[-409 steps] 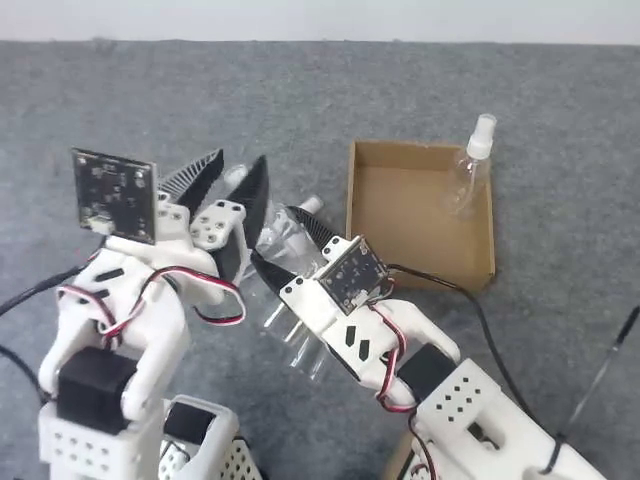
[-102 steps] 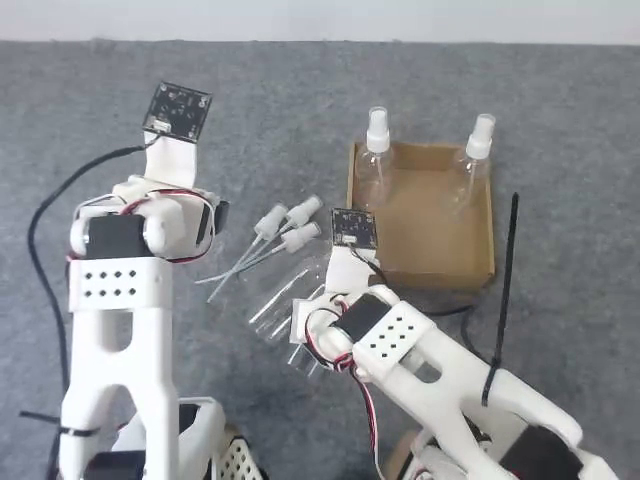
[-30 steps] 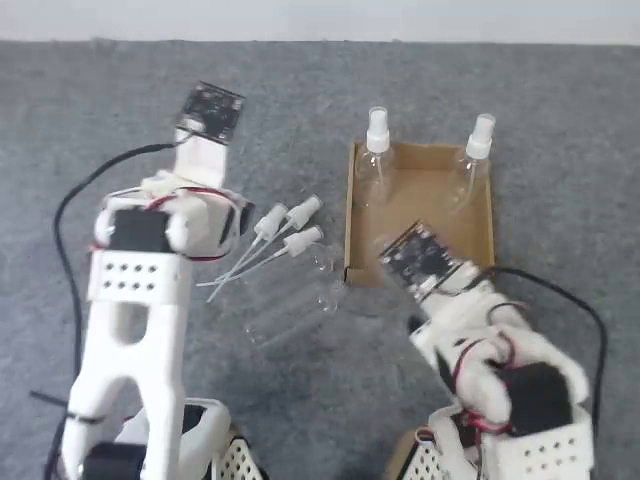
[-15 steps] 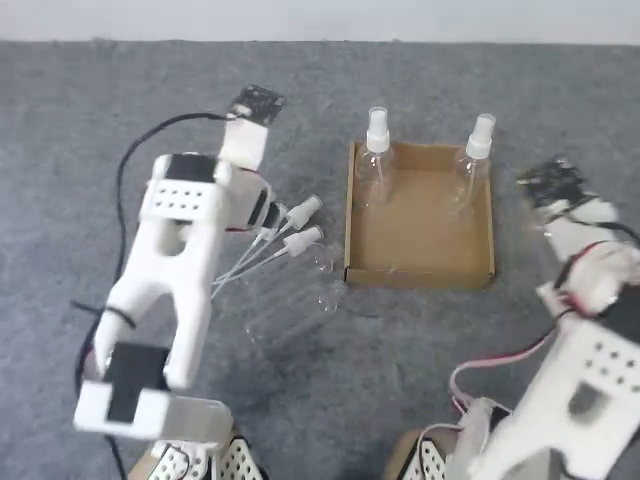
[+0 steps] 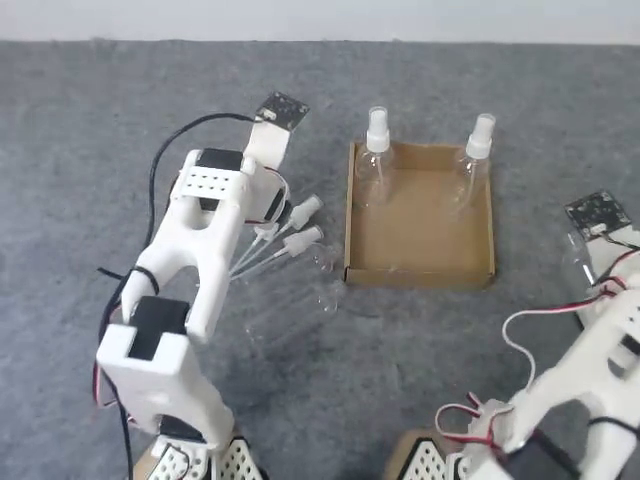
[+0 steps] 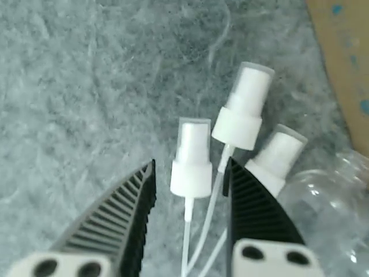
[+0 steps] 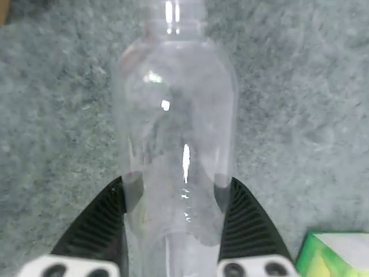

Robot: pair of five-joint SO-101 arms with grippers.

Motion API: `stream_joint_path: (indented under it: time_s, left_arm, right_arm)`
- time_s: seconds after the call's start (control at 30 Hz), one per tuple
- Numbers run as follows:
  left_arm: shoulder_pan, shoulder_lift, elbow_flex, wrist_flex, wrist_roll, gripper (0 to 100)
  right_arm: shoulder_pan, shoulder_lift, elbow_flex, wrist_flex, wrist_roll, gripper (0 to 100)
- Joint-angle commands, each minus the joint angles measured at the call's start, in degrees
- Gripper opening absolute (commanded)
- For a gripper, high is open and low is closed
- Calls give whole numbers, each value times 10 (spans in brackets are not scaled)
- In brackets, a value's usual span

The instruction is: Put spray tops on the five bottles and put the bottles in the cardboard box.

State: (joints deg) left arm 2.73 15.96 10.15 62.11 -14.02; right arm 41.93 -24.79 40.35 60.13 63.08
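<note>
— Where's the left gripper point(image 6: 190, 164) at?
— Low over the grey worktop point(image 5: 90, 130), left of the cardboard box point(image 5: 420, 272). Its jaws are spread, with one spray top point(image 6: 192, 156) lying between them, dip tube pointing back toward the wrist. I can't tell if either finger touches it.
— And the other tops?
— Two more spray tops point(image 6: 242, 112) point(image 6: 277, 156) lie just beside it, fanned out. Clear bottles point(image 5: 290, 305) lie on their sides next to them.
— What's the right gripper point(image 7: 177, 186) doing?
— It's clamped round the body of a clear bottle point(image 7: 176, 104) with an open neck, out over the worktop to the right of the box.
— Anything in the box?
— Two capped bottles point(image 5: 375, 160) point(image 5: 472, 165) stand upright in its far corners, one on each side.
</note>
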Motion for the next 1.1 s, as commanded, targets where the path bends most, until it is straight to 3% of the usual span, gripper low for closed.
stream_joint_path:
  time_s: [0.0, 0.37, 0.57, 0.8, 1.07]
  left_arm:
    - [0, 5, -26, -24, -8, 171]
    - [0, 86, -59, -40, -23, 166]
    - [-7, 102, -73, -36, -23, 68]
    - [-64, -17, -73, 18, -23, 12]
    - [-101, -222, -69, 138, -23, 12]
  right_arm:
    - [9, 27, -8, -34, 7, 9]
    - [9, 101, -7, -49, 7, 10]
    - [23, 116, -7, -49, 7, 11]
    - [31, 118, -5, -44, 7, 17]
    - [27, 118, -5, -44, -45, 145]
